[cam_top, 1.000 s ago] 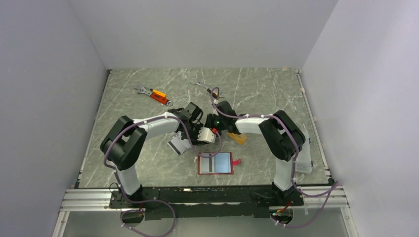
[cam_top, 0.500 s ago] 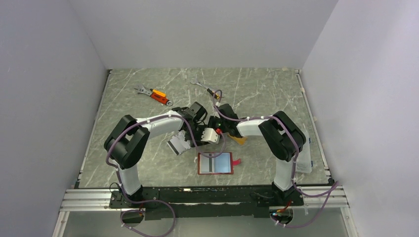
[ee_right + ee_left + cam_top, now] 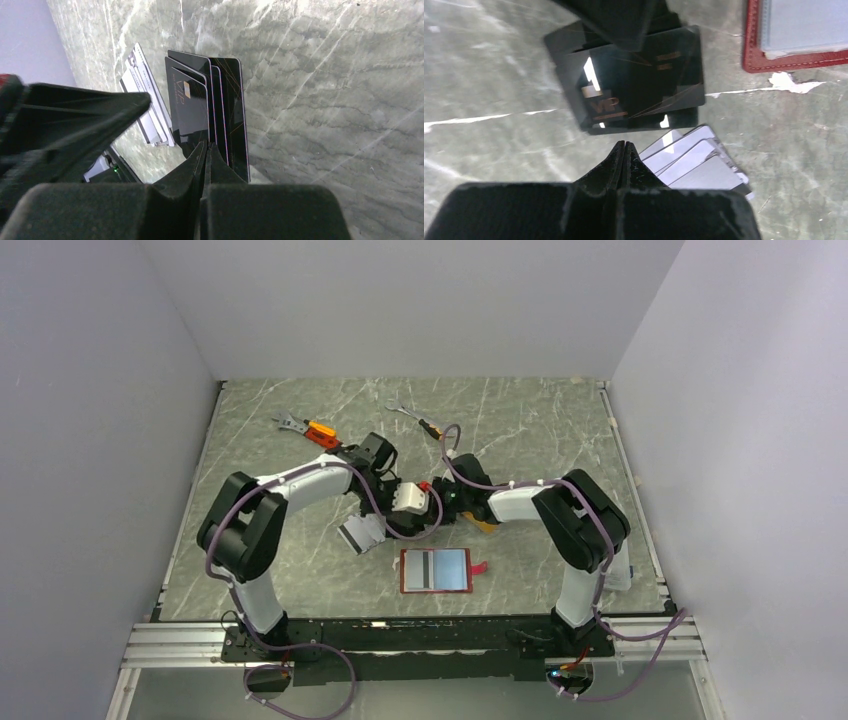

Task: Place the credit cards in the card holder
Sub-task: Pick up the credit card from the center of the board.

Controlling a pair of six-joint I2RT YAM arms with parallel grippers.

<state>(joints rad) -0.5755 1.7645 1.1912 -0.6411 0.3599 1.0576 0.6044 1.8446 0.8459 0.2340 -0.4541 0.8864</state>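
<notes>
The red card holder (image 3: pixel 405 571) lies open near the front edge, pale pockets up; its corner shows in the left wrist view (image 3: pixel 791 61). A fan of black credit cards (image 3: pixel 634 80) lies on the table, with silver-grey cards (image 3: pixel 696 162) beside them. My right gripper (image 3: pixel 206 145) is shut on the near edge of a black card (image 3: pixel 187 105); that card's far edge is uncovered. My left gripper (image 3: pixel 624 144) is shut and empty, its tip at the black cards' edge. An orange-gold card (image 3: pixel 485 523) lies under the right arm.
Two orange-handled wrenches (image 3: pixel 312 430) (image 3: pixel 422 421) lie at the back of the table. The silver cards also show left of the holder (image 3: pixel 362 534). The left gripper's dark body (image 3: pixel 65 120) fills the left of the right wrist view. White walls close in three sides.
Both wrists have shifted slightly and the right arm has stretched lower toward the table. The left elbow has swung back. The card holder and the silver cards have not moved.
</notes>
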